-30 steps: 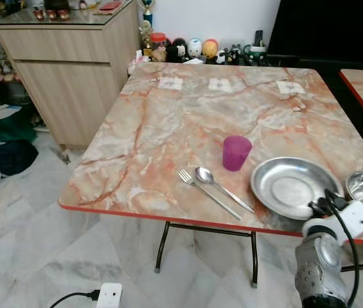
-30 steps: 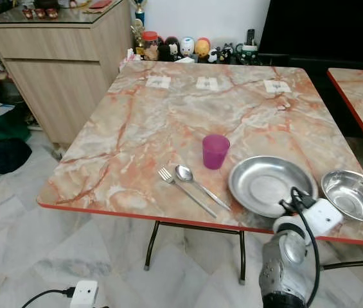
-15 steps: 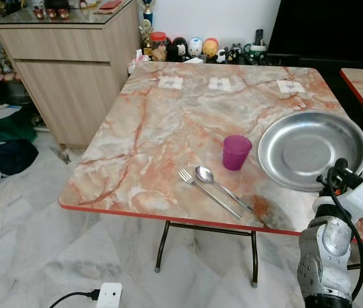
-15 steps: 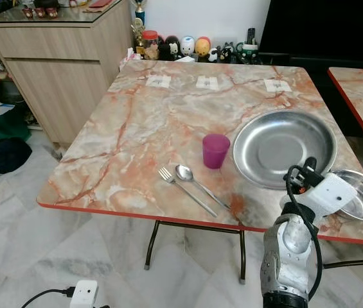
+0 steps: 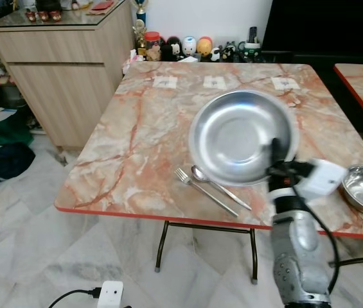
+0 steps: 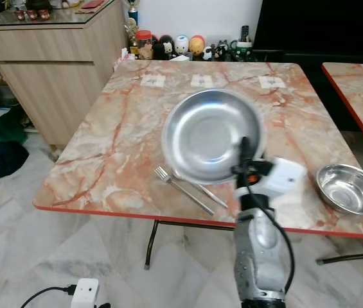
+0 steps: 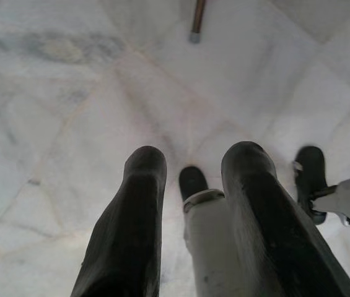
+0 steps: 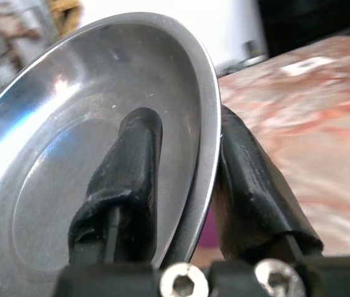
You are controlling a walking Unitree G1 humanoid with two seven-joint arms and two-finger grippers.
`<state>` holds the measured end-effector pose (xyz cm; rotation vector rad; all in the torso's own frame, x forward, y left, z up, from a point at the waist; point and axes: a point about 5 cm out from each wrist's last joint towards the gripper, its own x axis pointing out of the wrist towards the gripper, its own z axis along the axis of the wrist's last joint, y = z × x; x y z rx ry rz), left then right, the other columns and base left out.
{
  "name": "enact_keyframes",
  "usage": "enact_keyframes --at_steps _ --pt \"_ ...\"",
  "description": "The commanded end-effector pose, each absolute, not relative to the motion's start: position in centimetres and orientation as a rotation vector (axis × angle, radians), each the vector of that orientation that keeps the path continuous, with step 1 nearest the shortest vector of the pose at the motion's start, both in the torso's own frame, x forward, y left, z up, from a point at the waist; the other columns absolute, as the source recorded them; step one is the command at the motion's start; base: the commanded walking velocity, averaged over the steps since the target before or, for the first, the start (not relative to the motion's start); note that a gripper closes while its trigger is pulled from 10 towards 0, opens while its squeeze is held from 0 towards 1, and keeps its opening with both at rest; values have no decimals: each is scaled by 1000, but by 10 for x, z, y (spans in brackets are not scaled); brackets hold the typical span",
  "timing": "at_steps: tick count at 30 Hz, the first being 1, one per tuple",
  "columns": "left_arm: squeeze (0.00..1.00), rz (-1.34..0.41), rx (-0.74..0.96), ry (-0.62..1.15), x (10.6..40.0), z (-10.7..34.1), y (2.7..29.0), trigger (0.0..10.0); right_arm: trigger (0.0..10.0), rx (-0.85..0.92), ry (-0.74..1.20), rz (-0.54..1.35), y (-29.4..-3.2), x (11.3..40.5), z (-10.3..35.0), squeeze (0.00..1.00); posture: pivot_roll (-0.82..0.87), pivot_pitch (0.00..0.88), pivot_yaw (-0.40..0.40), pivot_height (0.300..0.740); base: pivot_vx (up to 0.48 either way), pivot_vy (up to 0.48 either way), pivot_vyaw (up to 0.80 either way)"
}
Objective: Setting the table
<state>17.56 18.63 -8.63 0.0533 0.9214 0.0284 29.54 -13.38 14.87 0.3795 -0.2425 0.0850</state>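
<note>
Right wrist view has the right gripper [image 8: 184, 179] pinching the plate [image 5: 242, 135] by its rim, tilted above the fork [image 5: 203, 189] and spoon [image 5: 218, 186], so level it and set it down beside them without knocking them.

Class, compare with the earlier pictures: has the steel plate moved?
Yes. The steel plate, pinched by the right gripper, has been lifted and carried leftward over the table, now above the fork and spoon.
</note>
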Motion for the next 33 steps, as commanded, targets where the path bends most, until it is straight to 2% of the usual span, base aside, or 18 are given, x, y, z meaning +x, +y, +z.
enact_keyframes --at_steps 1,8,10,15,19,28,33 --pt "0 70 64 947 170 -88 193 10000 10000 374 -256 156 -120 298 156 0 -101 0 18 740 0 0 0" --pt "0 201 27 948 161 -89 213 10000 10000 324 -207 303 -97 296 150 0 -106 0 16 740 0 0 0" --pt "0 238 18 953 152 -88 231 10000 10000 329 -194 279 -97 297 147 0 -99 0 12 740 0 0 0" --pt "0 254 26 947 147 -87 244 10000 10000 344 -188 229 -99 298 148 0 -101 0 4 740 0 -165 0" --pt "0 263 23 946 147 -86 244 10000 10000 349 -180 187 -105 301 147 0 -106 0 4 740 0 -353 -228" --pt "0 243 39 904 159 -82 240 10000 10000 337 -224 145 -120 304 154 0 -105 0 4 740 0 -371 -783" --pt "0 236 44 893 161 -81 239 10000 10000 336 -262 143 -118 304 161 0 -102 0 4 740 48 -371 0"
